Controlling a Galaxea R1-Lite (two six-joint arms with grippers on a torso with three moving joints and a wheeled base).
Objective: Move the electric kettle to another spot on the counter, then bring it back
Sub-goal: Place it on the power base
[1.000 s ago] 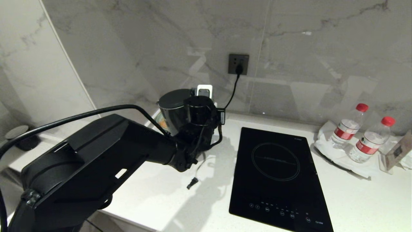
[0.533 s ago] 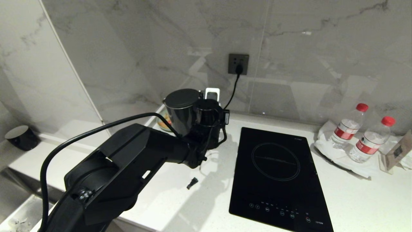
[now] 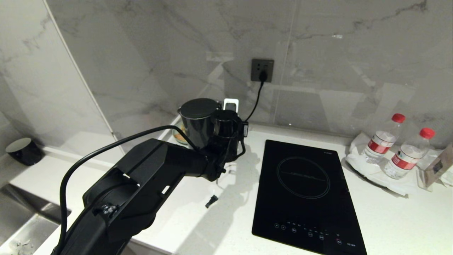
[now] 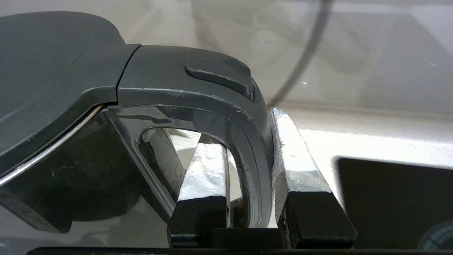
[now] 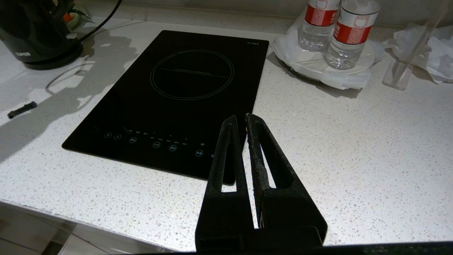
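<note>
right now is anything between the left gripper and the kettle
Nothing visible: the left gripper is already shut on the kettle handle, one finger inside the loop and one outside.

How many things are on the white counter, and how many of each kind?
Kettle: 1
Water bottles: 2
Induction hob: 1
Small black cup: 1
Small black clip-like piece: 1
Dish of food: 1
Wrapped plate: 1
Clear holder: 1
Crumpled paper: 1
Total: 10

White "SUPOR" low on the kettle, hob markings and bottle labels too small to read
</note>
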